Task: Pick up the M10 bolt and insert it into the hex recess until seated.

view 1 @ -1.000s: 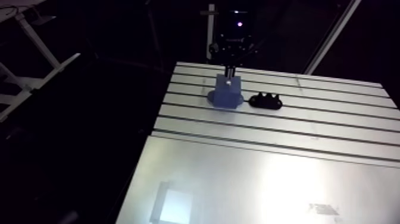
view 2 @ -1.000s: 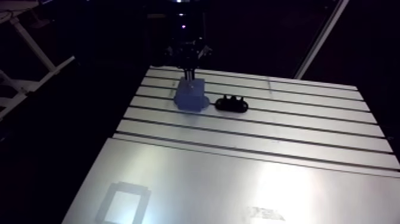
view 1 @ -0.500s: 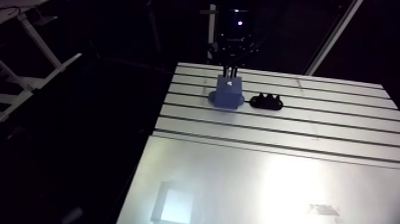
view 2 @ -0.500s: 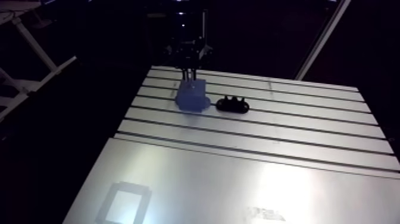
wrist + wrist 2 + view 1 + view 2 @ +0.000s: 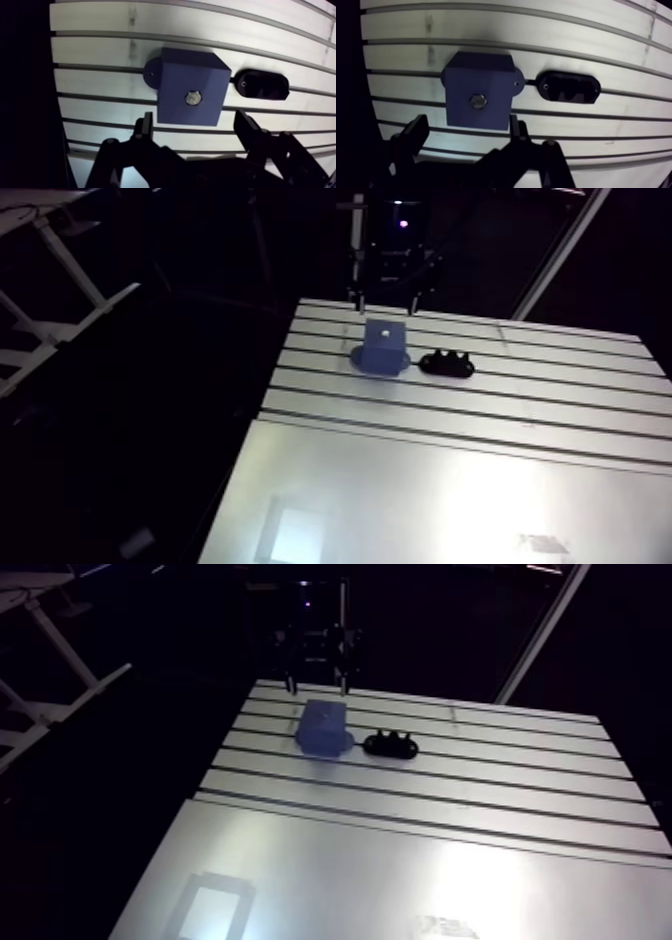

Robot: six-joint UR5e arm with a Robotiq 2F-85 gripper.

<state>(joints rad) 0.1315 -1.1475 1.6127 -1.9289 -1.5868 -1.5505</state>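
Slotted table (image 5: 100, 50) holds a blue block (image 5: 175, 75); the M10 bolt (image 5: 193, 98) sits in its top. Your gripper (image 5: 195, 121) hangs above, jaws spread.

bolt (image 5: 193, 98) in block (image 5: 175, 75), oblong piece (image 5: 261, 86) just beside, both on table (image 5: 100, 30)

No legible text, faint marking (image 5: 540, 540) on table (image 5: 400, 478) unreadable
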